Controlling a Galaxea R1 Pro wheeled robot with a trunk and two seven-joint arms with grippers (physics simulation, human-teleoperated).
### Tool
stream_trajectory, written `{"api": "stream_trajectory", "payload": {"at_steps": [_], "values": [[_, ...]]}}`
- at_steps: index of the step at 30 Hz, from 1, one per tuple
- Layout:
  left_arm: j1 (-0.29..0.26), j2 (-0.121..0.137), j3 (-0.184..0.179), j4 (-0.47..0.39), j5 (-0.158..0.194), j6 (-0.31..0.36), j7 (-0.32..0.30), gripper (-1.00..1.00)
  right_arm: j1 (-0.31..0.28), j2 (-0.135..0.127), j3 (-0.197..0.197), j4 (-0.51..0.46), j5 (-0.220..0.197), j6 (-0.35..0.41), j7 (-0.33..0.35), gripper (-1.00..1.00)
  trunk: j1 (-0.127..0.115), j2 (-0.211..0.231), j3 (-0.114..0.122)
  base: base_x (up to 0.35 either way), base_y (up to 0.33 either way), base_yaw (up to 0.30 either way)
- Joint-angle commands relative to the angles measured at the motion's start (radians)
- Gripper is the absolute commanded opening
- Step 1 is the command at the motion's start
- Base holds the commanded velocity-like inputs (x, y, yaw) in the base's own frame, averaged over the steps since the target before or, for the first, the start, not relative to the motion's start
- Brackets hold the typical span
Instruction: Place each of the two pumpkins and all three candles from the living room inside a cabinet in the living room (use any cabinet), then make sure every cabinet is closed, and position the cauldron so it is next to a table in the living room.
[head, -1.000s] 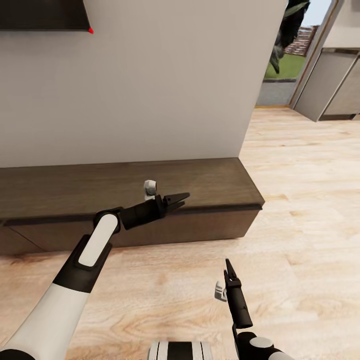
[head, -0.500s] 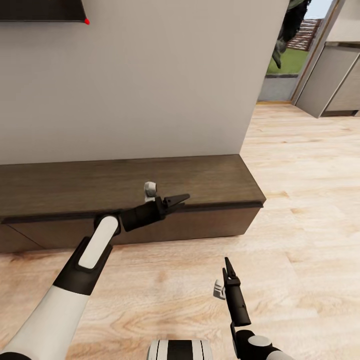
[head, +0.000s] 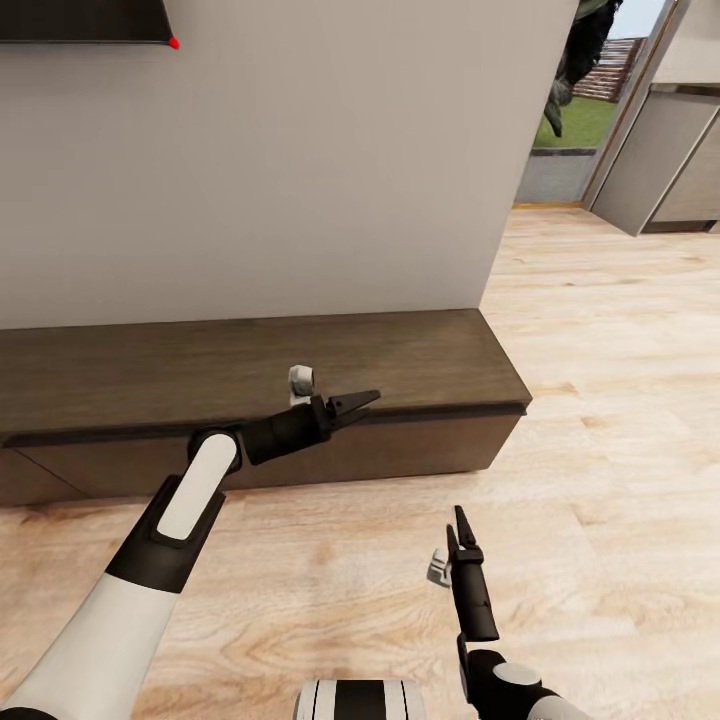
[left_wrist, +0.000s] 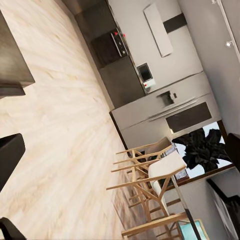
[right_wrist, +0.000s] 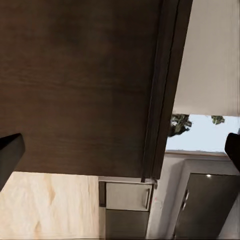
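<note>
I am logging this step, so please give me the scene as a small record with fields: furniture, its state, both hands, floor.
furniture: long, low, dark-brown wooden cabinet against the pale wall
cabinet state: drawer fronts look shut; flat top bare
left hand: empty, over the cabinet's front edge, pointing toward the cabinet's right end; open or shut unclear
right hand: empty, over the light wooden plank floor, short of the cabinet, fingertips pointing at it; looks open, not certain
pumpkins, candles, cauldron: none seen here

cabinet (head: 250, 370) cut off at left edge
</note>
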Motion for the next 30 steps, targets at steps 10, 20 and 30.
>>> {"api": "stream_trajectory", "payload": {"at_steps": [10, 20, 30], "values": [[0.0, -0.009, -0.001, -0.007, 0.0, 0.0, 0.0, 1.0, 0.0, -0.001, -0.005, -0.09, -0.054, 0.004, -0.01, 1.0, 0.0, 0.0, 0.0, 0.221, 0.0, 0.0], [0.0, -0.01, -0.002, -0.009, 0.0, 0.001, 0.0, 1.0, 0.0, -0.004, -0.002, -0.094, -0.05, 0.005, -0.045, 1.0, 0.0, 0.0, 0.0, 0.032, 0.0, 0.0], [0.0, -0.01, -0.001, -0.009, 0.0, 0.002, 0.0, 1.0, 0.0, 0.014, 0.005, -0.093, -0.039, 0.048, -0.034, 1.0, 0.0, 0.0, 0.0, 0.0, 0.0, 0.0]]}}
